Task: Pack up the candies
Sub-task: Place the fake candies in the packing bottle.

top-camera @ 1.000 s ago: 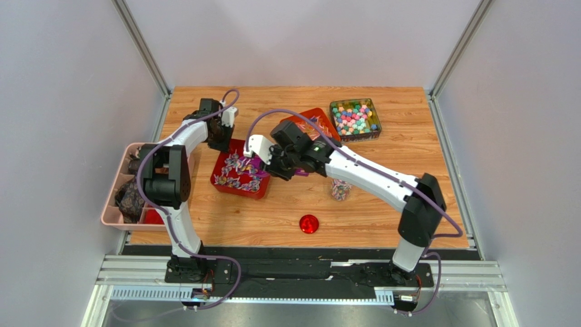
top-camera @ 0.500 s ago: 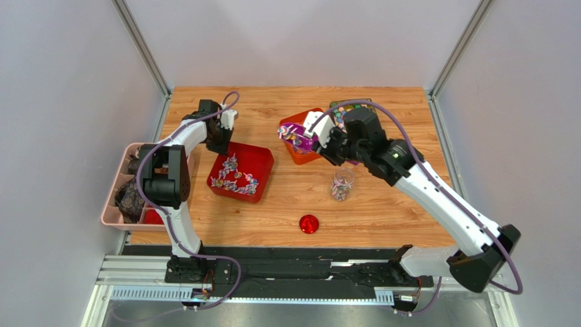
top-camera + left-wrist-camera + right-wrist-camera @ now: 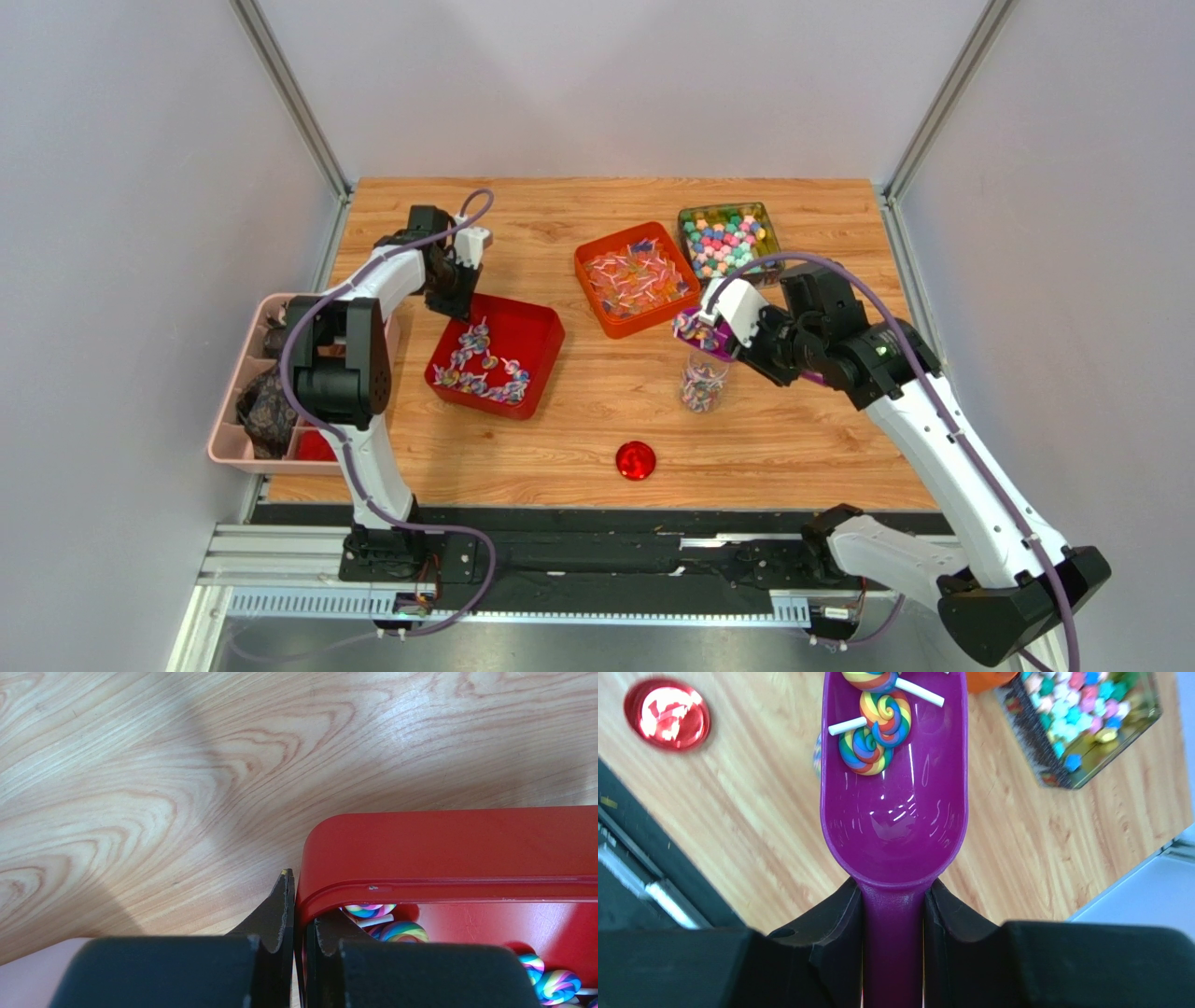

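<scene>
Right gripper (image 3: 892, 894) clamps the purple scoop (image 3: 896, 829), which points up-frame with candies (image 3: 875, 731) at its tip; red lid (image 3: 667, 714) lies upper left. Left gripper (image 3: 298, 913) pinches the red tray (image 3: 449, 847) rim.

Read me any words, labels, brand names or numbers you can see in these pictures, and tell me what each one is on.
No text can be read in any view.
red lid: shiny glare only, no lettering visible.
purple scoop: plain, unmarked.
red tray: plain rim, unmarked.
swirl lollipops: colour swirls, no print visible.
small pastel sweets in the tin: too small and blurred to tell.
</scene>
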